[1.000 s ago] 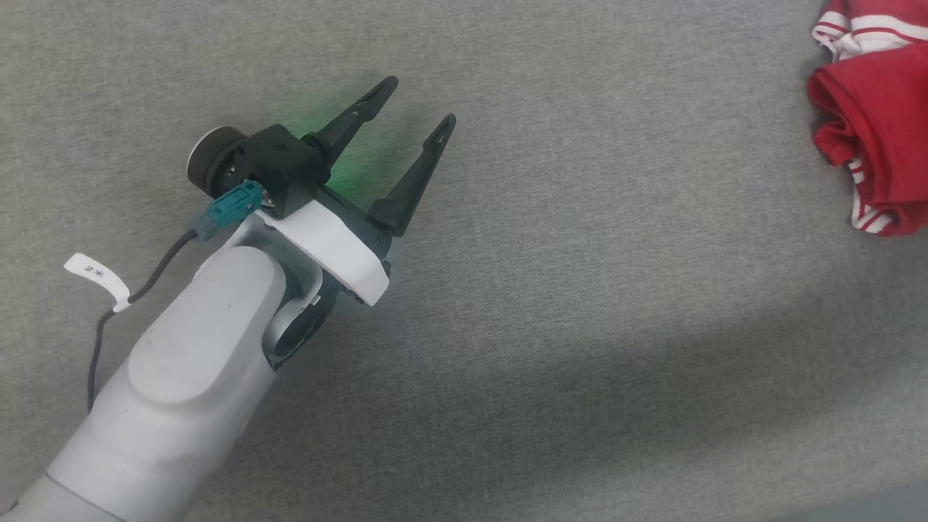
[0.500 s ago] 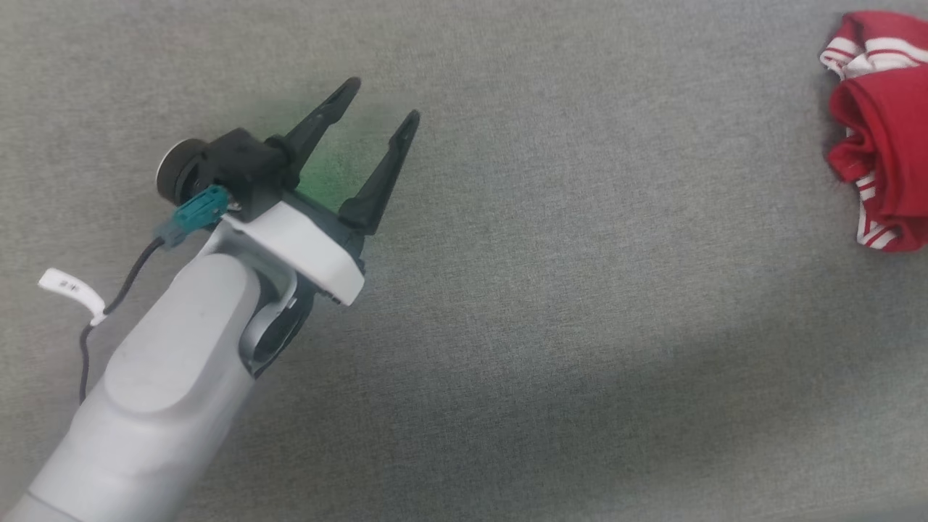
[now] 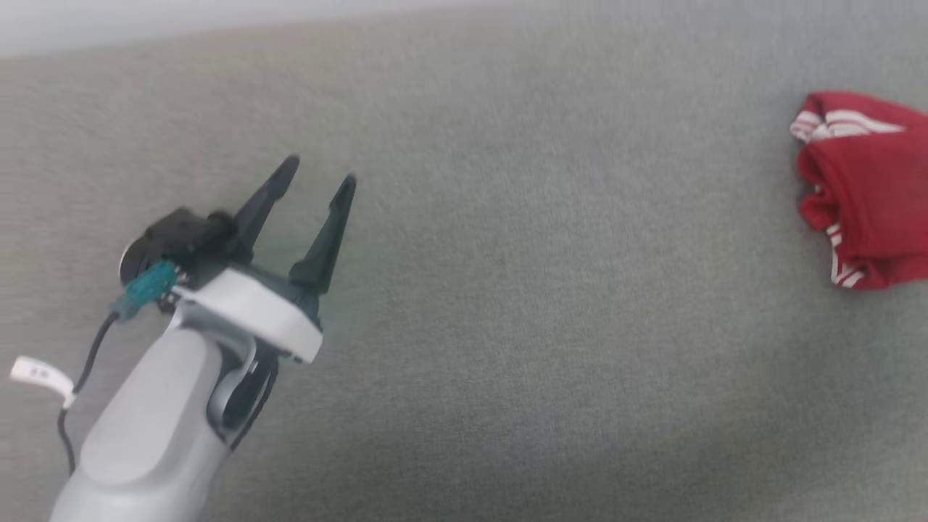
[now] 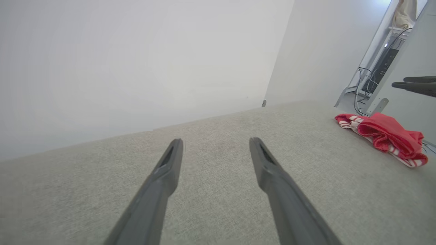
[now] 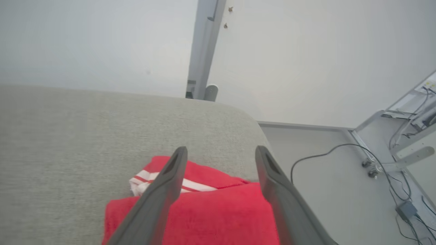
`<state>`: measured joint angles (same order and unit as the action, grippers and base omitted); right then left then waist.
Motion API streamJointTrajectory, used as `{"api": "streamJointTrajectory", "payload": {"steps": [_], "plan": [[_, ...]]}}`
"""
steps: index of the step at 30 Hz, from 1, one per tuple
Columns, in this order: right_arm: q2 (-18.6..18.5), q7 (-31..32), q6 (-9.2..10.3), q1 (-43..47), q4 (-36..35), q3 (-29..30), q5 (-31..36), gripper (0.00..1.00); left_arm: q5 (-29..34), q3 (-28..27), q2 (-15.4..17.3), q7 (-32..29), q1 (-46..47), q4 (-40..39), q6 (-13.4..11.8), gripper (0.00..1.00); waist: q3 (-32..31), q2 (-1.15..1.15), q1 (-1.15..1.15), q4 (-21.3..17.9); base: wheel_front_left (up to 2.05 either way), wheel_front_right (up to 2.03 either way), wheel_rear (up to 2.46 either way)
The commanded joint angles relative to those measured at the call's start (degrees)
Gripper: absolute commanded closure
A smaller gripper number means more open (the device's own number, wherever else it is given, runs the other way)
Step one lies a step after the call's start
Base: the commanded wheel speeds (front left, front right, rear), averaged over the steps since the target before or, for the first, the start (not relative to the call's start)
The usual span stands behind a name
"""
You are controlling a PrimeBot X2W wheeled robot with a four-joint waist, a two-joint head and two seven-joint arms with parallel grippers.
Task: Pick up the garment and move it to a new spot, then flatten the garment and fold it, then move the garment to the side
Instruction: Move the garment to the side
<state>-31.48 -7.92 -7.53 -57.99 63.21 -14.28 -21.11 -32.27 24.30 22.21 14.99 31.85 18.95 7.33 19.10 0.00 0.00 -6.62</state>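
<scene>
The garment (image 3: 863, 196) is a red jersey with white, red-striped trim, lying folded into a compact bundle at the right edge of the grey cloth surface (image 3: 551, 304). My left gripper (image 3: 319, 171) stands open over bare cloth at the left, far from the garment, with nothing between its fingers. From the left wrist view the left gripper (image 4: 215, 141) points along the surface, with the garment (image 4: 385, 134) off to the right. My right gripper (image 5: 221, 149) is open just above the garment (image 5: 211, 207), its fingers apart over the red cloth. The "23" and lettering are hidden in the folds.
The surface ends in a rounded corner (image 5: 248, 119) just beyond the garment, with floor and loose cables (image 5: 340, 149) past it. A pale wall (image 4: 136, 61) runs along the far edge. Wide bare cloth lies between the two grippers.
The head camera has tilted up, bringing the surface's far edge into view. My left gripper has drawn back to the left, away from the garment, and stays open. The garment lies unchanged.
</scene>
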Motion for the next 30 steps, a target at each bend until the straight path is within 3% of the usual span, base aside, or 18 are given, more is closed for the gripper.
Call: {"api": "streamJointTrajectory", "payload": {"steps": [1, 8, 15, 21, 30], "plan": [[0.6, -1.3, 0.08, 2.0, -1.0, -1.1, -0.8, 0.00, 0.4, -1.2, -0.1, 0.2, -2.0, 0.0, 0.1, 0.00, -3.6, 0.00, 0.00, 1.6, 0.00, 0.00, 0.00], [3.0, -5.6, 0.08, 10.3, -5.9, -5.4, -4.3, 0.00, 2.2, -7.4, -0.4, 0.2, -10.0, 0.5, 0.1, 0.00, -11.1, 0.00, 0.00, 3.9, 0.00, 0.00, 0.00], [3.6, -7.1, 0.07, 17.2, -11.4, -4.9, -5.6, 0.00, 4.1, -12.3, -1.3, 0.2, -15.4, 0.2, 0.1, 0.00, -14.4, 0.00, 0.00, 5.6, 0.00, 0.00, 0.00], [5.4, -7.3, 0.07, 25.4, -18.9, -0.4, -3.3, 0.00, 6.1, -17.0, -1.8, 0.2, -20.9, -0.9, 0.1, 0.00, -16.7, 0.00, 0.00, 6.2, 0.00, 0.00, 0.00], [9.4, -7.3, 0.08, 36.9, -28.2, 7.2, 1.2, 0.00, 6.7, -19.7, -2.1, 0.2, -28.7, -2.6, 0.1, 0.00, -19.6, 0.00, 0.00, 6.3, 0.00, 0.00, 0.00]]}}
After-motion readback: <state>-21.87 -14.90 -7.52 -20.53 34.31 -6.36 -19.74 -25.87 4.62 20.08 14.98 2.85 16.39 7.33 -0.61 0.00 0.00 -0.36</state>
